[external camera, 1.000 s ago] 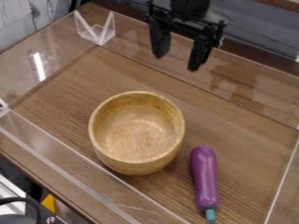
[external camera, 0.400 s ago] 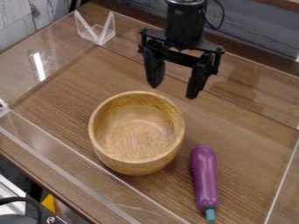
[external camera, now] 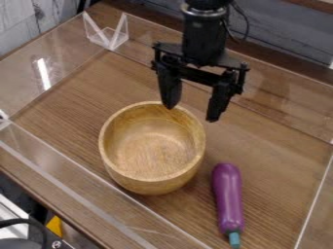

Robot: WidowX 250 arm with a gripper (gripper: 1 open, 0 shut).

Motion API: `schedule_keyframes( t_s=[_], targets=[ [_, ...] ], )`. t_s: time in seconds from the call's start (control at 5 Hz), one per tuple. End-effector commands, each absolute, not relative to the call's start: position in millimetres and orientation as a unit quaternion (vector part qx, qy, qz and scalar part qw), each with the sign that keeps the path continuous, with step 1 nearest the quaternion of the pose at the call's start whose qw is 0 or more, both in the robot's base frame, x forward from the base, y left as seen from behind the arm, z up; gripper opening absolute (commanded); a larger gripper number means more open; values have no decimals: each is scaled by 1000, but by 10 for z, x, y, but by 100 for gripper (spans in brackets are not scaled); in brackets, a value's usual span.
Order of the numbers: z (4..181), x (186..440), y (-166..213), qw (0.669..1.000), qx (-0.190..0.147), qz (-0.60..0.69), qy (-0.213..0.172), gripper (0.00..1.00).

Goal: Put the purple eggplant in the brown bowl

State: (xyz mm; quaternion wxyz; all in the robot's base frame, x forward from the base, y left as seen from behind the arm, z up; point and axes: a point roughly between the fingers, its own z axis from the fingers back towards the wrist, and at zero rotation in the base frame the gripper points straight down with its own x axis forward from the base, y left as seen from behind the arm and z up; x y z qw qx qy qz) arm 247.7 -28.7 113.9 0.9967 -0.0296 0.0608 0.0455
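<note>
Here, a small glossy purple eggplant (external camera: 228, 198), lying flat on a wooden tabletop (external camera: 279, 126) toward the lower right of the view, long axis running nearly up and down the picture, teal-blue stem cap at the lower end, rounded purple tip at the upper end. Untouched, with nothing resting on or against it. Just to its left, close but apart from it, a round light-brown wooden brown bowl (external camera: 127, 175), thick-rimmed, grain showing inside, sitting upright near the middle of the tabletop with nothing in it. Above and behind the bowl's far right rim, a black gripper (external camera: 194, 95) hanging from a dark arm entering at the top edge, pointing straight down. Two long dark fingers (external camera: 169, 89) spread wide apart, holding nothing, tips near the bowl's far rim; contact with the rim hard to judge from this angle. Eggplant well apart from the gripper, off to the lower right of it. Around the wooden surface, low clear plastic walls (external camera: 65, 199) forming a shallow enclosure, catching pale reflections. In the far left corner, beyond the bowl, a small clear plastic triangular stand (external camera: 107, 31) with white edges.
</note>
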Motion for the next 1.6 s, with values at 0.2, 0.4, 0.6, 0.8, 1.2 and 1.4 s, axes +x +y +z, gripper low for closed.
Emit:
schedule_keyframes(
  t_s=[0.2,0.4,0.6,0.8,1.2,1.4],
  targets=[
    [1194,2374,-213,996,-35,65,50,100],
    [1113,2347,-205,996,-36,61,54,100],
    [1111,2316,-290,996,-38,51,58,100],
    [1109,2287,-368,996,-38,41,63,100],
    [1114,2098,-728,997,-47,43,46,100],
    [1026,2175,-948,996,-50,73,29,100]
  ],
)
